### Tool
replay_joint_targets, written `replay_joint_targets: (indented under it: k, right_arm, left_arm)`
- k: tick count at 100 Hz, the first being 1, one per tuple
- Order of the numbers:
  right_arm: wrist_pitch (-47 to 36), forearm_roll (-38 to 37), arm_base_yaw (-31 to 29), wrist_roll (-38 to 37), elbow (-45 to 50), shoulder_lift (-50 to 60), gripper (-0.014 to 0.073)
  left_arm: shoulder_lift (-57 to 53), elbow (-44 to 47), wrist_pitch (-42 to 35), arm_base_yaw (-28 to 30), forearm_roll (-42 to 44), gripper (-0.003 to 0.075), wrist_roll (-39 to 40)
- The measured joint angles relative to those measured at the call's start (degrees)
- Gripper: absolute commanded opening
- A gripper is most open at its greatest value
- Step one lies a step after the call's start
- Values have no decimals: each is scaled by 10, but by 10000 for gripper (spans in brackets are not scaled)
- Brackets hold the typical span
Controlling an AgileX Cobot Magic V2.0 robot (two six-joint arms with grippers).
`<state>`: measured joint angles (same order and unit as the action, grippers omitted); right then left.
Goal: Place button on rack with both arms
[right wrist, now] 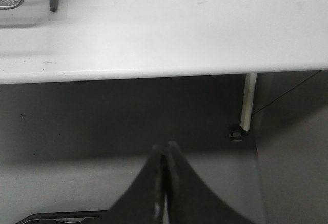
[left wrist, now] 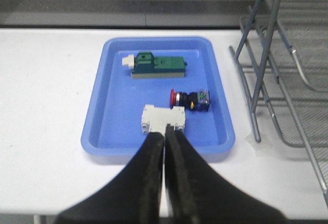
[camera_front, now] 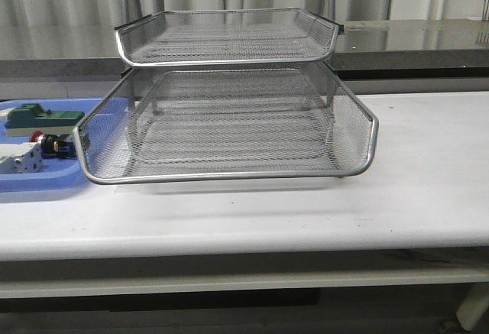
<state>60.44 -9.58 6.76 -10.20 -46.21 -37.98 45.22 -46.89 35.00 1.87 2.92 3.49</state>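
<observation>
Button (left wrist: 190, 99) lies on its side in the blue tray (left wrist: 102, 126), between green block (left wrist: 157, 65) and white block (left wrist: 163, 119), left of the rack (camera_front: 229, 120) on the white table (camera_front: 428, 189). Left gripper (left wrist: 167, 136) fingers pressed together, empty, high above the table. Right gripper (right wrist: 165, 149) also closed, empty, off the table edge.

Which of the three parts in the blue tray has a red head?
The button, lying on its side between the green block and the white block.
</observation>
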Motion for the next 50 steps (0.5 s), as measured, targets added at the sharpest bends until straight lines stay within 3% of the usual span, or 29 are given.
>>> replay_joint_targets:
  k: [24, 50]
  right_arm:
    - [1, 0, 0, 0, 0, 0, -71]
    - [1, 0, 0, -1, 0, 0, -71]
  left_arm:
    - [161, -123, 104, 0, 3, 4, -49]
    - [282, -191, 131, 0, 8, 4, -68]
